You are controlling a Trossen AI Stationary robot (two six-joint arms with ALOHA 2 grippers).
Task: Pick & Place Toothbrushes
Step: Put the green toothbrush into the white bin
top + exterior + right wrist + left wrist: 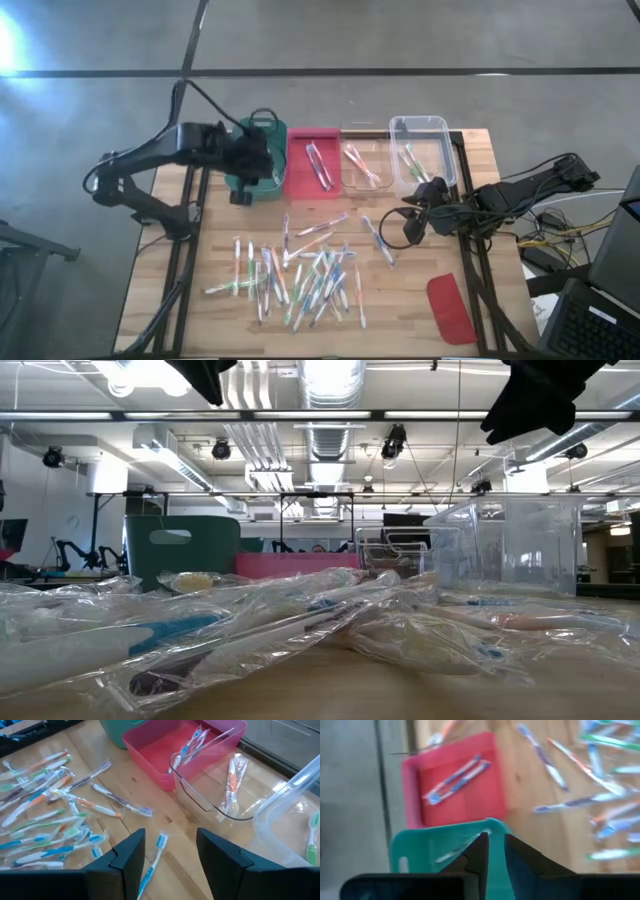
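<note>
Wrapped toothbrushes [295,272] litter the table [410,300] before four bins; arms flank them.

Four bins [419,150] line the bench's [400,325] far edge; toothbrushes [295,275] crowd the middle; bare wood lies along both sides.

Colours of the bins, lid and toothbrushes on the pale wooden table [420,310].

A teal bin [262,160], a pink-red bin [312,160] and two clear bins [365,160] [425,150] are shown in a row; a red lid [450,308] is seen apart. The toothbrushes [300,275] are marked with white handles and blue, green, orange and purple accents, in clear wrappers. Both arms are rendered black.
</note>
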